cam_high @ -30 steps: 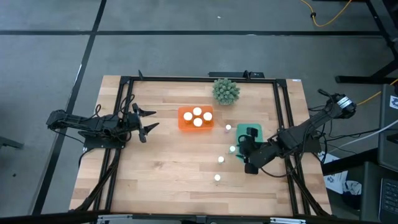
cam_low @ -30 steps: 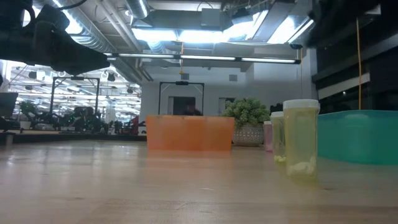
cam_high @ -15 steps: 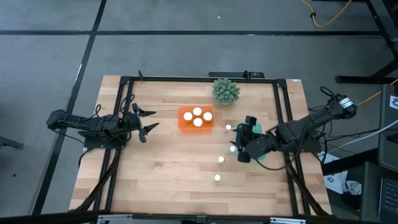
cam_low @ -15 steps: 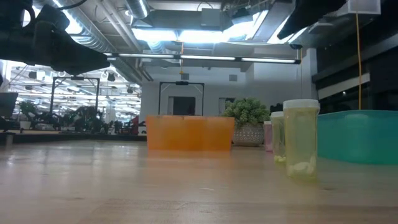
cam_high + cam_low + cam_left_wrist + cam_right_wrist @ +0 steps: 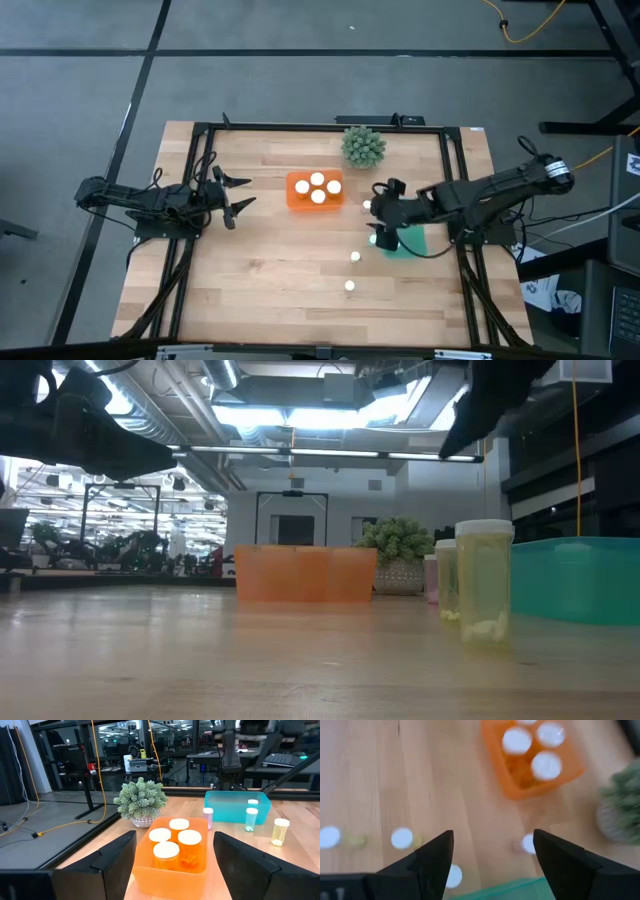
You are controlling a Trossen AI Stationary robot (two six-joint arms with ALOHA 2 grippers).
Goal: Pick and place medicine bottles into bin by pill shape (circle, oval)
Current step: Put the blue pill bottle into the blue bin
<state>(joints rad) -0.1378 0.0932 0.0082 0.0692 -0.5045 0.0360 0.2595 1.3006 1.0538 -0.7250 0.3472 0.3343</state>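
Right arm hides much of the teal bin [image 5: 412,243] (contents unseen).

Both arms are dark, nearly black, built of slim jointed segments that thicken at the joints. The left arm [image 5: 140,198] carries loose black cabling looping beside its links, and its gripper [image 5: 235,194] ends in two thin pointed fingers. The right arm [image 5: 490,190] has a pale, silvery ring at its outermost joint (near the table's edge) and black cables trailing along its body; its gripper [image 5: 385,212] is a blocky dark head. Seen from the wrist cameras, each arm's fingers [image 5: 117,855] [image 5: 435,855] are flat, matte black plates with angular, bevelled edges and smooth faces.
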